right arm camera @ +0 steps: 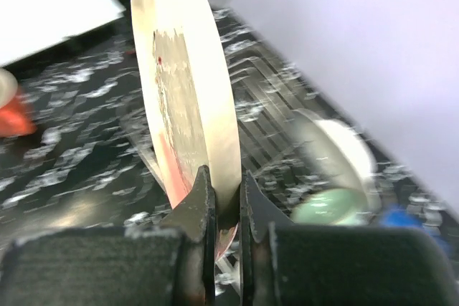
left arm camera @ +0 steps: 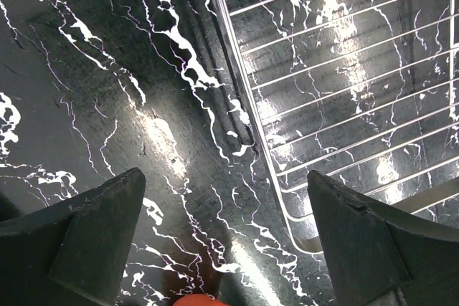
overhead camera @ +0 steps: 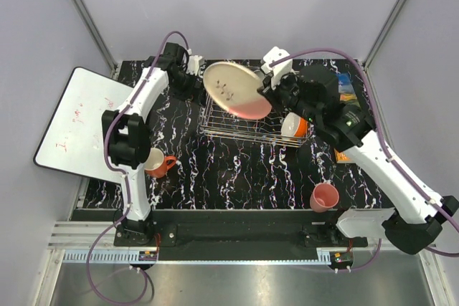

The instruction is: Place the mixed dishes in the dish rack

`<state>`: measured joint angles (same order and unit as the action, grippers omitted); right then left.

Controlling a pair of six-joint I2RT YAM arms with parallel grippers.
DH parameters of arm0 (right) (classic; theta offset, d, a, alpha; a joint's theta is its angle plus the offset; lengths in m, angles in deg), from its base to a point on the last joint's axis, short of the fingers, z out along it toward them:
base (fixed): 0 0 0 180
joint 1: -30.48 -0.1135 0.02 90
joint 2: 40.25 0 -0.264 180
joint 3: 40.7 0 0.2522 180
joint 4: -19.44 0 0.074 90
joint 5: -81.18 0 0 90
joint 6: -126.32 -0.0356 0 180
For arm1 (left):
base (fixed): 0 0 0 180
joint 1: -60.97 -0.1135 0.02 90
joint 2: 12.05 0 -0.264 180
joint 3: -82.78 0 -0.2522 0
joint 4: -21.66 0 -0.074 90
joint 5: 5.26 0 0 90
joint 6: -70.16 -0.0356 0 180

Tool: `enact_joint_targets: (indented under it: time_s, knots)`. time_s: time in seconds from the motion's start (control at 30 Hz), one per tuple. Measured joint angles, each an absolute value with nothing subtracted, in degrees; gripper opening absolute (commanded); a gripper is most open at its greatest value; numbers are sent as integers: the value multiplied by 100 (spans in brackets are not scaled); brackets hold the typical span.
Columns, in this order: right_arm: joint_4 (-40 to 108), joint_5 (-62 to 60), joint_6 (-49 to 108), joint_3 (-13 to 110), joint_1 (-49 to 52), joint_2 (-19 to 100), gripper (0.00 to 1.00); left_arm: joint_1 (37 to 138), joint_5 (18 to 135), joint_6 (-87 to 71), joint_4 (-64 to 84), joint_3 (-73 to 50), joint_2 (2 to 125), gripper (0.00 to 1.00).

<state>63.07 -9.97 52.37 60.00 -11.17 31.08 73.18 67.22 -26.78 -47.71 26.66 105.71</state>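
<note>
The right gripper (right arm camera: 224, 177) pinches the rim of the pink-and-cream plate (overhead camera: 237, 89) between nearly closed fingers, holding it tilted above the far-left part of the dish rack (overhead camera: 247, 132). It is a thin edge hold, so the plate could swivel or slip out. It could also strike a tine and shove the rack if it comes down out of line with the slots. The left gripper (left arm camera: 226, 191) hangs spread wide and empty over the table (left arm camera: 107, 69), just left of the rack's corner. Whether the plate's lower edge touches the wires is hidden. The right wrist view is blurred, and the right arm (overhead camera: 358, 134) partly covers the orange bowl (overhead camera: 294, 125) at the rack's right end.
</note>
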Motion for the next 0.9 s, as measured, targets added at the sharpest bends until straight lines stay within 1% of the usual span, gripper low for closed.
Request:
enact_joint_targets:
  time_s: [0.13,0.27,0.5,0.9]
  knots:
    - [6327,-1687,5897,6260,-1115,3189,0,7344,6722,-2621,-4640,2638,10577,99]
    - [6578,-2146,6398,6255,-1089,3386,0,7416,6748,-2648,-4371,2214,10553,99]
    - [6707,-2328,7110,5816,-676,3471,0,7534,6940,-2812,-4214,1169,10400,99]
    - [6434,-2288,8586,5366,-562,3700,0,7593,7093,-3024,-3755,413,9515,99]
